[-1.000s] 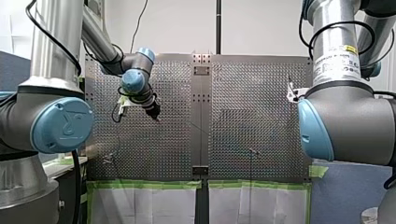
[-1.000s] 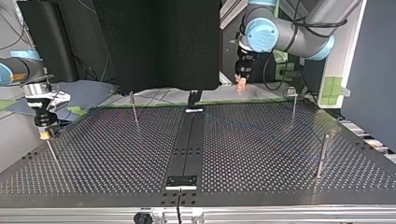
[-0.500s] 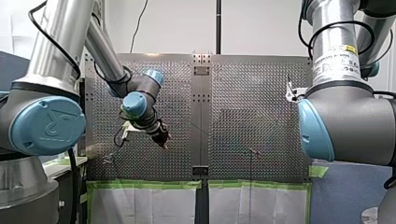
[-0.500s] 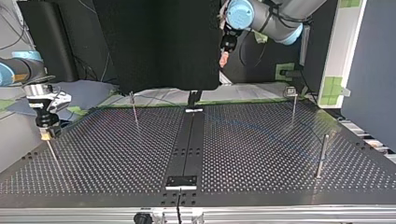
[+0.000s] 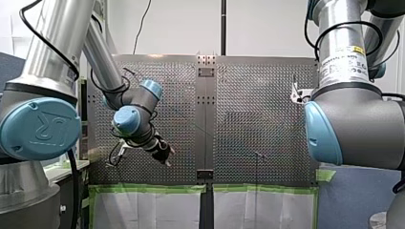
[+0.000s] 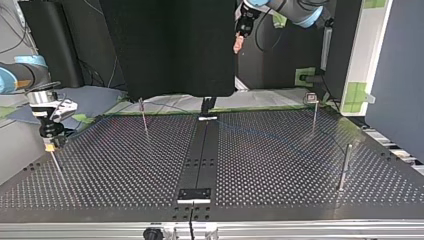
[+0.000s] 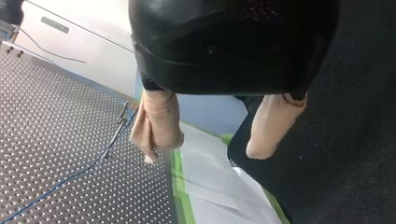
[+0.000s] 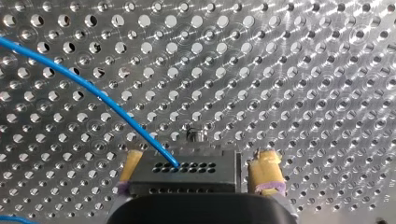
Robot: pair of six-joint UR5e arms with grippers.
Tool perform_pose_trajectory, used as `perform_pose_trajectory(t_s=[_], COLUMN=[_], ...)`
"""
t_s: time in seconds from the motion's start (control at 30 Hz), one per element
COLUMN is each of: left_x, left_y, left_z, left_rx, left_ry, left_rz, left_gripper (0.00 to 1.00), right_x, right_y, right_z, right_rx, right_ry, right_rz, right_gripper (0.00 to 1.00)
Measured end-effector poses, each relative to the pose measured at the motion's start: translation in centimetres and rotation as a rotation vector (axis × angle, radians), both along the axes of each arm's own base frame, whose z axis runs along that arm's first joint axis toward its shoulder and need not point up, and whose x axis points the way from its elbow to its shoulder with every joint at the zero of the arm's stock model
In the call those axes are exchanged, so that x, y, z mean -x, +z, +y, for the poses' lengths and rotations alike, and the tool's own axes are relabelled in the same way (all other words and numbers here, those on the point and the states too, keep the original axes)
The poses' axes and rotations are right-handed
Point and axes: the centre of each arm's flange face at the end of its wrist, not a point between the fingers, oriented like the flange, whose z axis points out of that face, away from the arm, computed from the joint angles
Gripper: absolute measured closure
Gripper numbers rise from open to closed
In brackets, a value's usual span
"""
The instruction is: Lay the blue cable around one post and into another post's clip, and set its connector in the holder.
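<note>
The blue cable [image 8: 88, 88] curves over the perforated plate and ends in a black connector block [image 8: 187, 173]. The block lies between the yellow pads [image 8: 264, 171] of my right gripper [image 8: 198, 170], which stands open around it with a small gap at one pad. In the top view my right gripper [image 6: 48, 144] hovers over a thin post [image 6: 56, 167] at the left. My left gripper [image 7: 205, 147] is open with nothing between its beige pads [image 7: 156, 123], high off the plate beyond its taped edge, at the top of the top view [image 6: 239, 44]. The cable [image 7: 70, 176] passes a post [image 7: 119, 125] below it.
In the top view, thin posts stand at the back left [image 6: 144, 116], the back right [image 6: 314, 112] and the right [image 6: 344, 167]. A dark centre strip [image 6: 200, 160] splits the perforated table. Green tape [image 7: 180, 186] edges the plate. A black screen [image 6: 170, 45] stands behind.
My left arm has swung away from the plate, downward in the front view and up toward the top edge in the top view. My right gripper has stayed over its post.
</note>
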Motion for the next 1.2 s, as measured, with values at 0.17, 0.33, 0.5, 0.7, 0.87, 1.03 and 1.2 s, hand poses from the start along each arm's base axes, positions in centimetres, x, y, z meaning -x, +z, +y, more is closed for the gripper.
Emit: perform_pose_trajectory(t_s=[0.17, 0.33, 0.5, 0.7, 0.87, 1.03, 1.2], left_x=[0.4, -0.1, -0.7, -1.4, -2.0, -2.4, -2.8], left_y=[-0.4, -0.3, -0.1, 0.2, 0.4, 0.7, 0.9], left_z=[0.2, -0.1, -0.4, -0.8, -1.1, -1.4, -1.5], left_rx=[0.016, 0.042, 0.069, 0.102, 0.128, 0.153, 0.175], left_ry=[0.000, 0.000, 0.001, 0.002, 0.002, 0.004, 0.008], left_rz=[-0.025, -0.070, -0.115, -0.170, -0.214, -0.255, -0.293], left_gripper=[0.00, 0.00, 0.00, 0.00, 0.00, 0.00, 0.00], right_x=[0.1, 0.1, 0.0, 0.0, 0.0, 0.1, 0.3], right_y=[0.0, 0.1, 0.2, 0.4, 0.5, 0.7, 1.4], right_z=[0.0, 0.0, 0.0, 0.0, 0.1, 0.2, 0.3], right_rx=[-0.001, -0.002, -0.007, -0.014, -0.018, -0.026, -0.023], right_ry=[-0.001, -0.002, -0.001, 0.000, -0.001, -0.016, -0.050], right_rz=[-0.001, -0.001, -0.001, 0.000, 0.002, 0.004, 0.003], right_gripper=[0.01, 0.01, 0.01, 0.01, 0.01, 0.01, 0.01])
